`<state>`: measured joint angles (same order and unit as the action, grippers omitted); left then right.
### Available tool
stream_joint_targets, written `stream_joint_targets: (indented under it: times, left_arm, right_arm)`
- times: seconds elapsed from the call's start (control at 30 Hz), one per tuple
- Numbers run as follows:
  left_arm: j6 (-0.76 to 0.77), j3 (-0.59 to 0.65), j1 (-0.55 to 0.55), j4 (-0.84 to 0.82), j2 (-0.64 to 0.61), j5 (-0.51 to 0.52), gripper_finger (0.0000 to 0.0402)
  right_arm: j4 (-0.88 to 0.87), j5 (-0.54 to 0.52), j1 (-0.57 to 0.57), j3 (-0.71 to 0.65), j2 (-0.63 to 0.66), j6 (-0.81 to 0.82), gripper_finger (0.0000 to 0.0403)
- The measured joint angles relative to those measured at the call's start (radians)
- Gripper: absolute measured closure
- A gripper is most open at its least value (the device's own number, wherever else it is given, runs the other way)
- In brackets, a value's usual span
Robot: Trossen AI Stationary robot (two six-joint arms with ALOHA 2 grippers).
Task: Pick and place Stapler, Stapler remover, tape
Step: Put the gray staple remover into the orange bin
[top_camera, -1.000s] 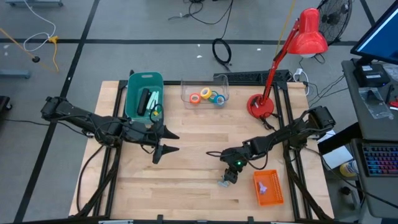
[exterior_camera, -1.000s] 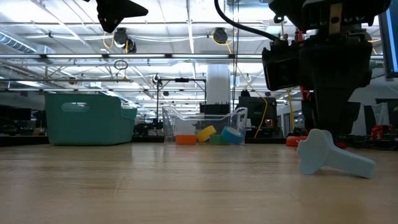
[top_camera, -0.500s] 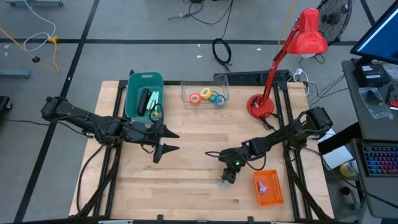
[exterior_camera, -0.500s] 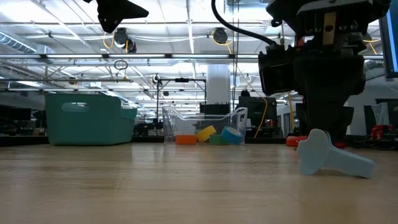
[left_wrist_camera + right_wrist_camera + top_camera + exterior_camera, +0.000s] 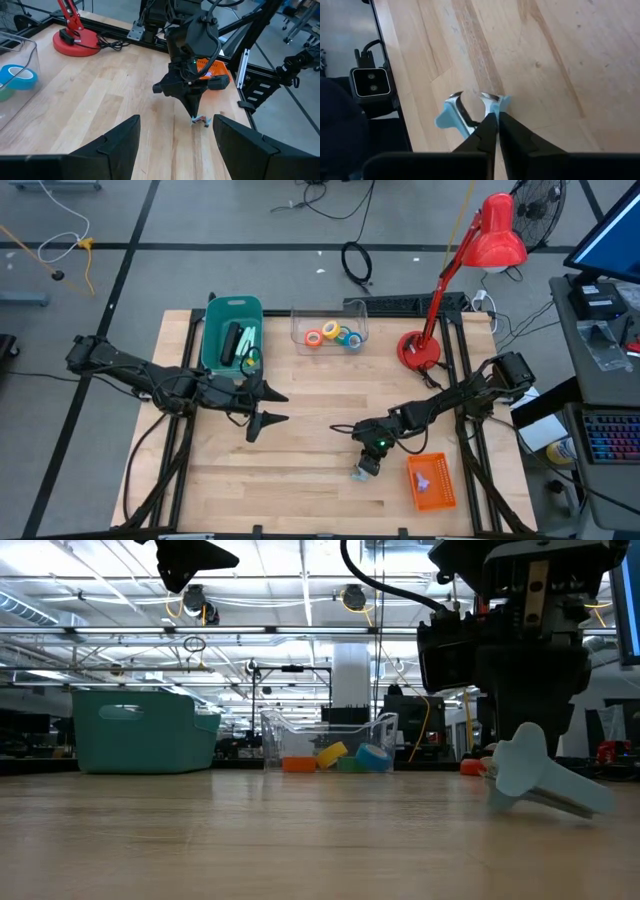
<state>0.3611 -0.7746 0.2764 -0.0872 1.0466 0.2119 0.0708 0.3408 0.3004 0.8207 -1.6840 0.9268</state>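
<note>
a big workshop hall: ceiling trusses (image 5: 300,630), floor cables (image 5: 357,262), computer screen (image 5: 610,235).

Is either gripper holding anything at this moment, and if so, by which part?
The right gripper is shut on the light blue staple remover, pinching it between its two black fingers. The left gripper is open and empty.

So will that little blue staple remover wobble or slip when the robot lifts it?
Probably a bit. The right hand is shut on the staple remover with narrow fingertips, and it already sits tilted, one end off the table, so it may pivot. It looks small, stiff and likely light, with smooth plastic that could slip.
</note>
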Motion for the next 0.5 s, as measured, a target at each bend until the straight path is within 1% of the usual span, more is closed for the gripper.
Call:
stream_joint_targets:
  times: [0.07, 0.37, 0.5]
  left_arm:
    - [0.000, 0.000, 0.000, 0.000, 0.000, 0.000, 0.0149]
    - [0.000, 0.000, 0.000, 0.000, 0.000, 0.000, 0.0149]
    - [0.000, 0.000, 0.000, 0.000, 0.000, 0.000, 0.0149]
  right_arm:
    - [0.000, -0.002, 0.000, 0.000, 0.000, 0.000, 0.0399]
    - [-0.006, -0.004, 0.000, 0.000, 0.001, 0.002, 0.0401]
    - [-0.011, -0.001, 0.000, 0.000, 0.025, 0.003, 0.0401]
